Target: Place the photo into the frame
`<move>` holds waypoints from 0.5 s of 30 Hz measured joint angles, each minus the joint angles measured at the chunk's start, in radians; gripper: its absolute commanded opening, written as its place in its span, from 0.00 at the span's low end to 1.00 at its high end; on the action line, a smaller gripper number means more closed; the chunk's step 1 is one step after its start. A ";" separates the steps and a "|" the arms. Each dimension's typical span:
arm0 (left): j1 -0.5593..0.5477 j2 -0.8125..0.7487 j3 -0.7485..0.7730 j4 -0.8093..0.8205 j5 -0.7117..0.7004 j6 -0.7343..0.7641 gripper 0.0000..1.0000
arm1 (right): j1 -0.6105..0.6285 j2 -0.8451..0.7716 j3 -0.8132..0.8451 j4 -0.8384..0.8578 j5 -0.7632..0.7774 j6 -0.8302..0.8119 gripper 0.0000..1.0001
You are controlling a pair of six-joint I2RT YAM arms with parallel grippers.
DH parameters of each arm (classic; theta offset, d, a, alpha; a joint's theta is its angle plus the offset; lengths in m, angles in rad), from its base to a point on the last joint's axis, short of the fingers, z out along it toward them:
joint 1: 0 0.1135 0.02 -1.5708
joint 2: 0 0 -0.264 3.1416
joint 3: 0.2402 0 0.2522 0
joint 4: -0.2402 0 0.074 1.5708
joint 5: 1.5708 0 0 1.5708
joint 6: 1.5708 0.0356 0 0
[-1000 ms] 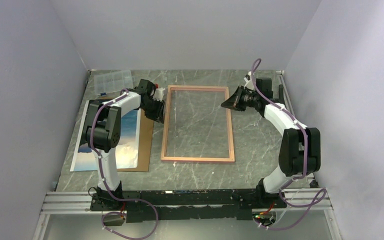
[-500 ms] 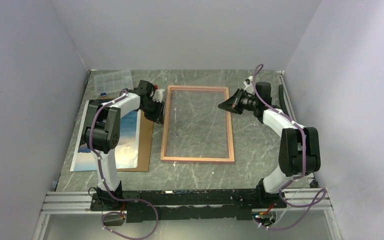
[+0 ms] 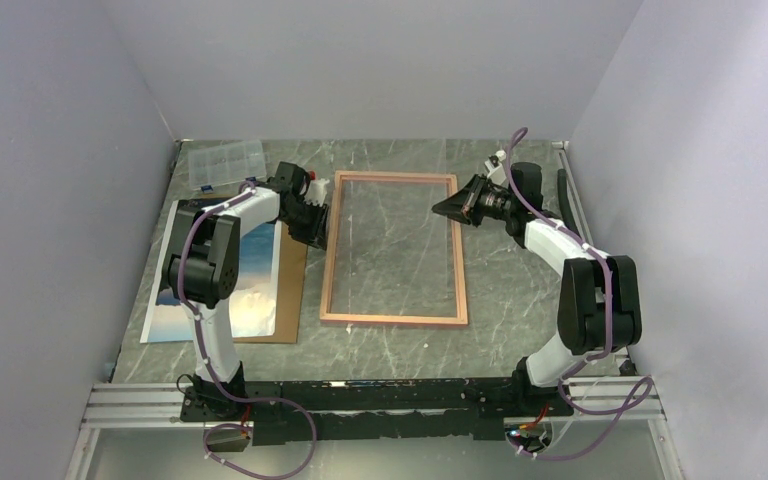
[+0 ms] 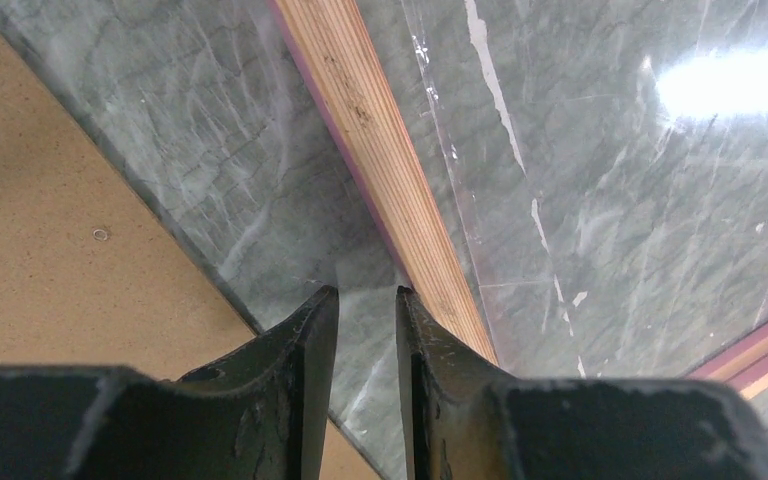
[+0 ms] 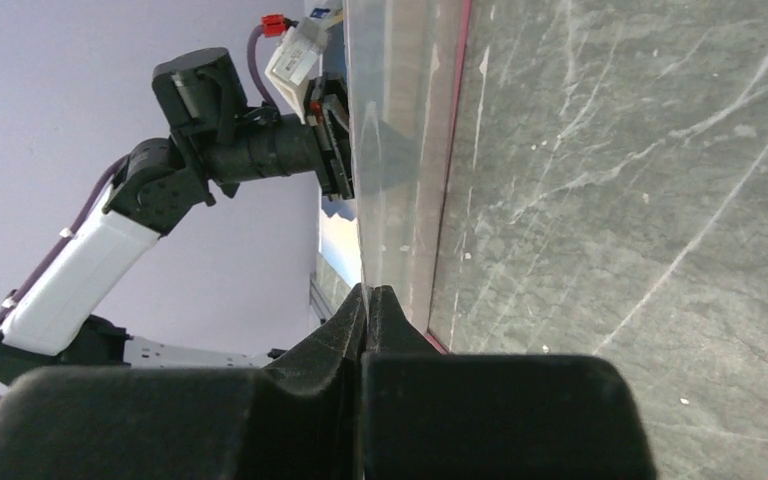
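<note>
Right tool [image 3: 442,209], clenched, has crept inward over the right rail of the frame [image 3: 390,318]; frame nudged slightly left. Left tool [image 4: 367,292], narrowly parted and empty, sits against the left rail. Photo [image 3: 258,285] lies untouched on board [image 3: 292,290], left side of table [image 3: 520,290]. Insertion not begun.

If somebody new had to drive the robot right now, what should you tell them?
Left gripper: jaws a little apart at the frame's left rail; I can't tell if they pinch anything.
Right gripper: shut on a clear sheet, well above the frame.
Photo: lying on the board, left of the frame, partly under the left arm.
Frame: on the table, wood side up.
Done: the photo is not in the frame yet.
Left: pick up the photo and put it into the frame.
</note>
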 measured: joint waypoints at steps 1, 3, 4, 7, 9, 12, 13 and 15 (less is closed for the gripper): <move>0.000 -0.001 -0.003 0.002 0.000 0.000 0.33 | 0.001 0.000 0.000 0.008 -0.003 0.009 0.00; 0.000 -0.003 -0.006 0.006 0.000 0.000 0.33 | 0.002 -0.002 -0.001 0.028 -0.011 0.031 0.00; 0.000 -0.005 -0.008 0.009 0.000 0.000 0.32 | 0.003 -0.002 -0.005 0.047 -0.018 0.046 0.00; 0.000 -0.006 -0.010 0.009 0.000 0.000 0.32 | 0.003 -0.005 -0.010 0.069 -0.027 0.068 0.00; 0.000 -0.006 -0.013 0.011 0.000 0.000 0.31 | 0.003 -0.005 -0.011 0.079 -0.031 0.079 0.00; 0.000 -0.009 -0.017 0.016 0.000 0.000 0.31 | 0.003 -0.003 -0.011 0.092 -0.043 0.092 0.00; 0.000 -0.009 -0.017 0.016 0.000 0.000 0.31 | 0.003 -0.001 -0.011 0.097 -0.048 0.093 0.00; 0.000 -0.012 -0.022 0.022 0.000 0.000 0.31 | 0.003 0.011 -0.010 0.101 -0.052 0.096 0.00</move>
